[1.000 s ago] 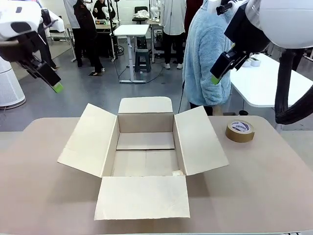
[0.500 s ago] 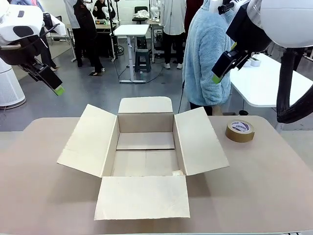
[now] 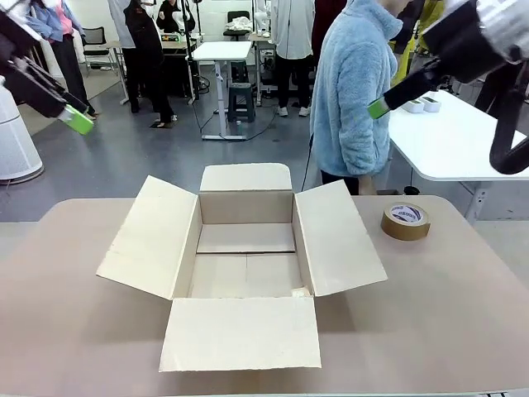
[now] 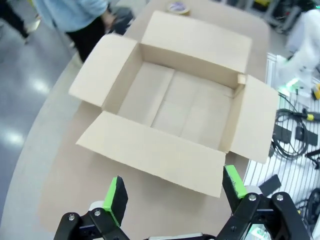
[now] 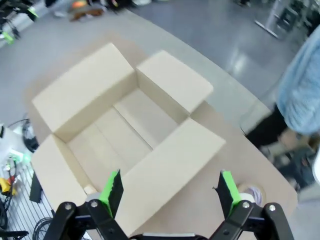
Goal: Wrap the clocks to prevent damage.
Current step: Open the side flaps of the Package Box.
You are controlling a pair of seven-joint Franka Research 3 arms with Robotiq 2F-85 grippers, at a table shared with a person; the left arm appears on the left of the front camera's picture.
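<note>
**Entry: packing station, front view as reference**

1. Counter [image 3: 463,314]: tan top, carrying items 3 and 5.
2. Person [image 3: 351,99]: pale blue fleece, standing beyond the far edge at 1 o'clock of the box, hands not readable.
3. Cardboard box [image 3: 246,207]: centre of the counter, all four flaps folded out, floor bare.
4. Left end effector [image 4: 175,187]: high above the counter at 10 o'clock of the box, fingers apart, holding nothing. Right end effector [image 5: 170,187]: high at 2 o'clock, fingers apart, holding nothing.
5. Tape roll [image 3: 405,221]: brown, lying flat at 2 o'clock of the box, well apart from it.
6. Clocks: whereabouts cannot be told; they are not in the box.

**Step, as judged:** wrapping not begun. The next move calls for the clocks to reach the counter, probably from the person, before either arm descends.

**Change since one second ago:** both arms have lifted and swung outward, and the person has shifted. The box and tape roll are unmoved.
</note>
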